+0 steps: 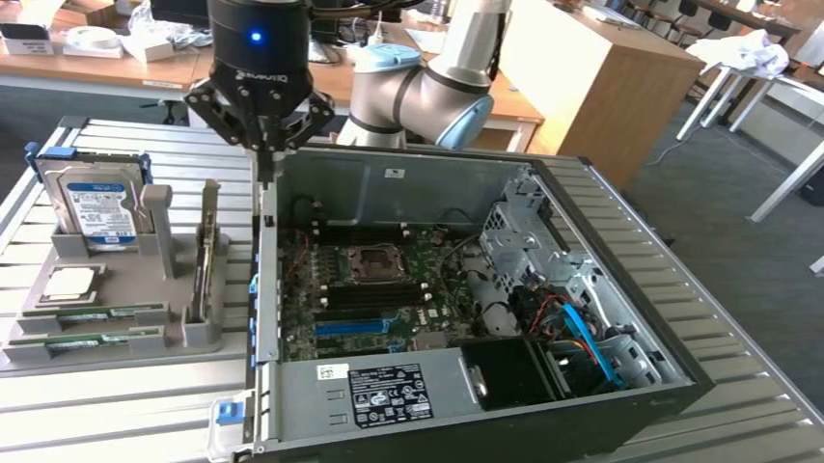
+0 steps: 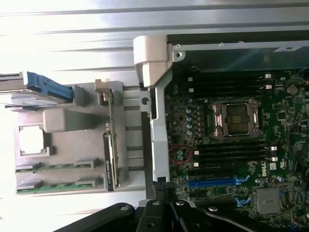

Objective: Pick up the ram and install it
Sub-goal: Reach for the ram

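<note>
My claw (image 1: 266, 156) hangs shut, holding nothing, above the computer case's side wall (image 1: 265, 289); the ram (image 1: 203, 253) lies in the grey holder (image 1: 135, 285) just beside; lowered like this, I'd likely strike the wall.

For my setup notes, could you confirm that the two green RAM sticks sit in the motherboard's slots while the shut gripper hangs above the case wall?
Not quite: the two RAM sticks lie in the grey holder beside the computer case, not in the motherboard slots, as the exterior view shows. The shut gripper does hang above the case wall.
</note>
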### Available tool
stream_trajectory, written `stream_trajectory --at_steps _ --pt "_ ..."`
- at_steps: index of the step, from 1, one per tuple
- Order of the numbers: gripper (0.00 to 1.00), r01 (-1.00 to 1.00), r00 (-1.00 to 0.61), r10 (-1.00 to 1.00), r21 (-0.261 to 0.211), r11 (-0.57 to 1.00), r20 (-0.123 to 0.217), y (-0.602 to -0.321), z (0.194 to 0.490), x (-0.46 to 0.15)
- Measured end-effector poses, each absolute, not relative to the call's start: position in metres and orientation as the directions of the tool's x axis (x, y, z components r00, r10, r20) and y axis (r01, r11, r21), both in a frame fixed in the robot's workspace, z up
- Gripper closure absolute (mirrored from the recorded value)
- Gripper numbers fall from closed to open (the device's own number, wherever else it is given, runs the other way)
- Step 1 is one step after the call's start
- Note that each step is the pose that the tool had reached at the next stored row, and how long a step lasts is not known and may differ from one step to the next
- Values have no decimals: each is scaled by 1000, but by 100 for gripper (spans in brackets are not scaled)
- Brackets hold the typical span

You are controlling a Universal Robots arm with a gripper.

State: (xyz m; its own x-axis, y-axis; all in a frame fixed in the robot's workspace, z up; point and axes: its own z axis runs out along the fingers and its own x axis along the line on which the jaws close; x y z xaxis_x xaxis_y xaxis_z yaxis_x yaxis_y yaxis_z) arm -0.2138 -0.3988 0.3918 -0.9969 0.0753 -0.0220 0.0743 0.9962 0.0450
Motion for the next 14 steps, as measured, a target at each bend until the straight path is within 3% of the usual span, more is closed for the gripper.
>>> stream_trajectory --at_steps 14 --pt "90 74 -997 75 45 996 -19 -399 390 -240"
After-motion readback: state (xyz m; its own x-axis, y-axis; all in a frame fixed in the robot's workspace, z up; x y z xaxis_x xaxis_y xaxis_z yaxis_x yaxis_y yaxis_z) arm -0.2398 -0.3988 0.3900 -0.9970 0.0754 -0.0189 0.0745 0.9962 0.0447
